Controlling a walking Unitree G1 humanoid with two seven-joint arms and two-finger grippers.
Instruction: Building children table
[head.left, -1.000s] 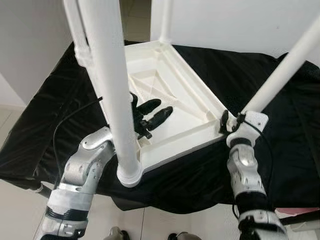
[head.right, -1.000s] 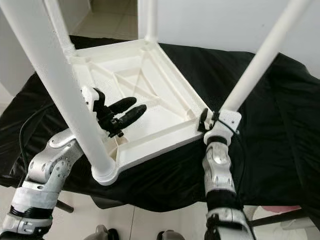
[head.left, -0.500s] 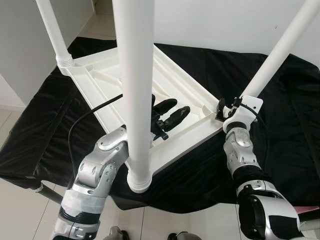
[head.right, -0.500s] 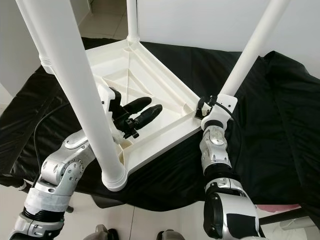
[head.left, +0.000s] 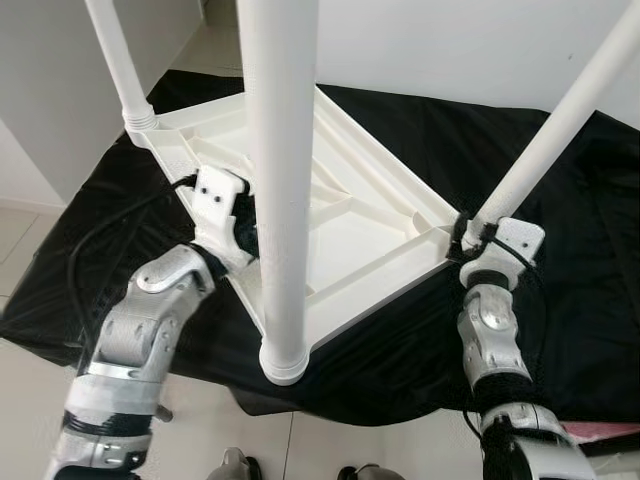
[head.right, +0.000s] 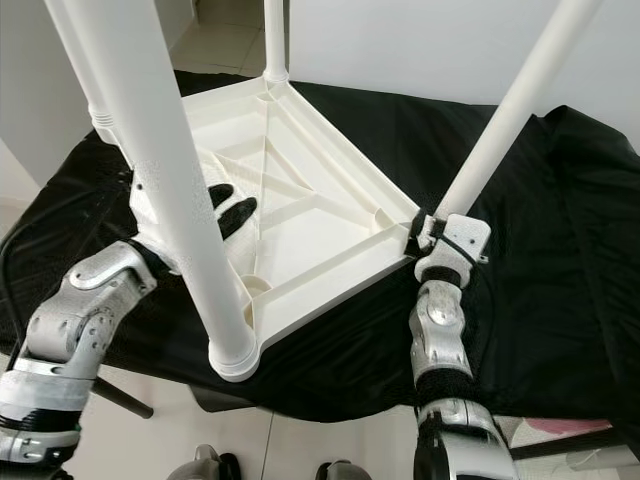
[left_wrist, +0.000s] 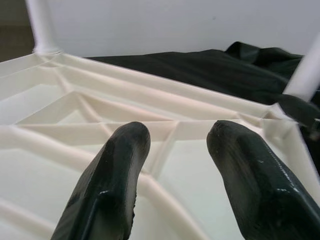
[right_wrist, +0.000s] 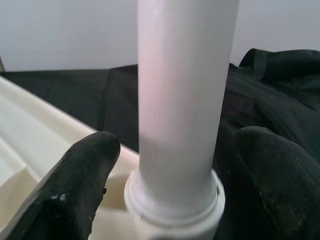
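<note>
Table top (head.left: 340, 215) lies upside down on the black cloth (head.left: 420, 130) so legs go in; my right gripper (right_wrist: 167, 172) straddles a leg (right_wrist: 182, 95), jaws wide, ungripped, while my left gripper (left_wrist: 175, 165) hangs open, empty, over the ribs.

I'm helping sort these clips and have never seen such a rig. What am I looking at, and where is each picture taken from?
This is a humanoid robot with two silver arms, each ending in two black fingers. The two wide pictures come from cameras on its head, looking down; the two close-ups come from cameras on its wrists. A white plastic children's table lies upside down on a black cloth, its legs pointing up. The left gripper is open and reaches over the ribbed underside, holding nothing. The right gripper has its fingers on either side of the right-hand leg at its socket, with gaps showing, so it is not clamped.
</note>
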